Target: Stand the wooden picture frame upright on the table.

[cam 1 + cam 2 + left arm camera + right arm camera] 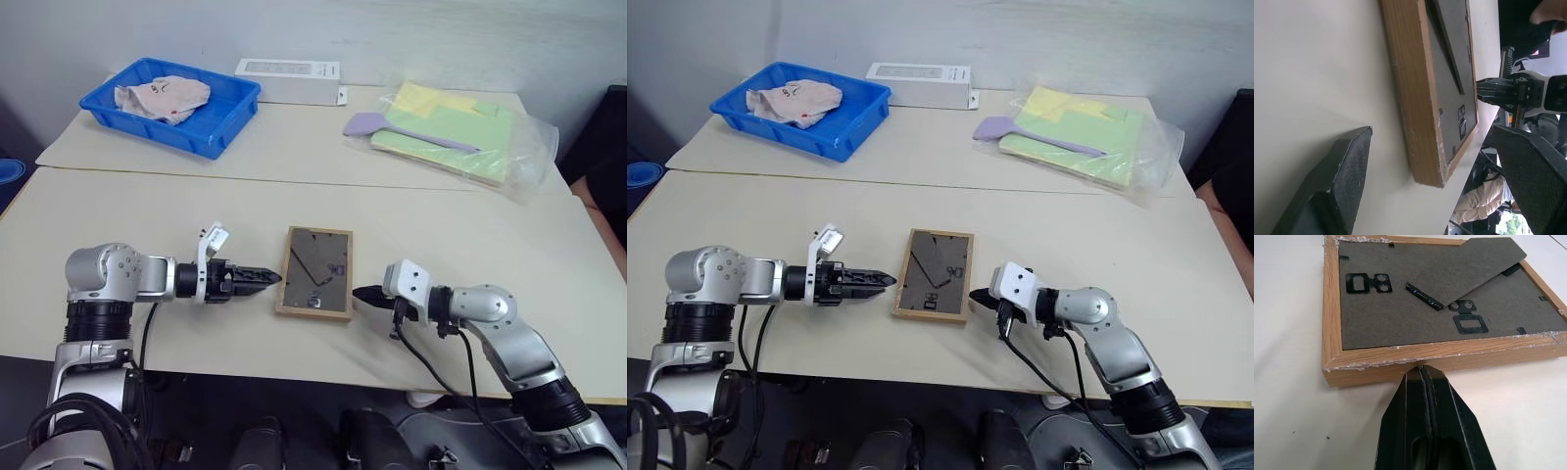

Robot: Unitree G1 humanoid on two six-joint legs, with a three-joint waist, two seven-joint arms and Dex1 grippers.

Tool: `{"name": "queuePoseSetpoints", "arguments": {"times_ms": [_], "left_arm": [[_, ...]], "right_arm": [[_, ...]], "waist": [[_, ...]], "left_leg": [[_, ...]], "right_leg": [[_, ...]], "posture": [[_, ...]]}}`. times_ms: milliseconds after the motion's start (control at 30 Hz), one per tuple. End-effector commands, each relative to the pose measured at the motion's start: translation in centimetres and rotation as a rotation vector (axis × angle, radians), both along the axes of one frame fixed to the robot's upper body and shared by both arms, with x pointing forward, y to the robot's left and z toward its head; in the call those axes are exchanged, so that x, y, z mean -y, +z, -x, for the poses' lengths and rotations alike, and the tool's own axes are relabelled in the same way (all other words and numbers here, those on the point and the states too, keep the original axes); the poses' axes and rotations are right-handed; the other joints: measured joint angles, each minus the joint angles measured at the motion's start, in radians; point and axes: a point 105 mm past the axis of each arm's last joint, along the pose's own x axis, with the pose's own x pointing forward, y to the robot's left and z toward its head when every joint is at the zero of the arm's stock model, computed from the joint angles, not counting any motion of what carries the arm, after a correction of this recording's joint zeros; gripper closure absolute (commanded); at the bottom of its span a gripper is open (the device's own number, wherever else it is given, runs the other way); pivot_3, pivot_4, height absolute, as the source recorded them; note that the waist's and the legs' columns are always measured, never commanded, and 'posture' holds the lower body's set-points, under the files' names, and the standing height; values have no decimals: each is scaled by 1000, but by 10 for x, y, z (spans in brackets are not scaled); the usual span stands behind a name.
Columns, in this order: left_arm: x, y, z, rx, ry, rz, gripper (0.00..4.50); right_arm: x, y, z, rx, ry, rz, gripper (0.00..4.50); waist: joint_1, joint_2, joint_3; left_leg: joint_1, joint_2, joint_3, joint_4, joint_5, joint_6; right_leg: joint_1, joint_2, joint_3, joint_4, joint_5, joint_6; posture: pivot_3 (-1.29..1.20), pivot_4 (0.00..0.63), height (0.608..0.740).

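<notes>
The wooden picture frame (315, 271) lies flat on the table (196, 211), its dark grey back up and its fold-out stand (1474, 264) lifted a little. My left gripper (269, 278) points at the frame's left edge from close by. It is open, and its fingers (1347, 166) stand wide apart in the left wrist view, with the frame's corner (1425, 161) seen between them. My right gripper (358, 293) is shut, its tips (1421, 372) right at the frame's right edge (1440, 357), and holds nothing.
A blue bin (225, 122) with a crumpled cloth stands at the far left, with a white flat box (287, 80) to the right of it. At the far right a purple spatula (407, 132) lies on green and yellow sheets in a plastic bag (490, 147). The table's front edge runs just below both grippers.
</notes>
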Motion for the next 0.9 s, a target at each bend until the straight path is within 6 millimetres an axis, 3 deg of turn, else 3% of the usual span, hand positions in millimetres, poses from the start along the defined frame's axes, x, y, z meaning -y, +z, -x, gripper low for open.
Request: {"name": "queuePoseSetpoints", "arguments": {"times_ms": [33, 500, 900], "left_arm": [[14, -10, 5, -69, -48, 7, 394], [46, -11, 3, -154, -101, 70, 394], [9, -9, 4, -42, -94, -287, 394]], "right_arm": [[-7, 8, 0, 31, 19, -15, 4500], [-14, 7, -1, 50, 31, -7, 4500], [-12, 5, -1, 49, 18, -2, 4500]], "waist": [[1, 0, 0], [6, 0, 0], [-13, 0, 0]], "left_leg": [[0, 0, 0, 0, 0, 0], [0, -1, -1, 5, 0, 0], [1, 1, -1, 4, -1, -2]], "right_leg": [[0, 0, 0, 0, 0, 0], [2, 0, -1, 1, 0, 0], [2, 2, 0, 1, 0, 0]], "posture": [[0, 150, 740], [0, 150, 740], [0, 150, 740]]}}
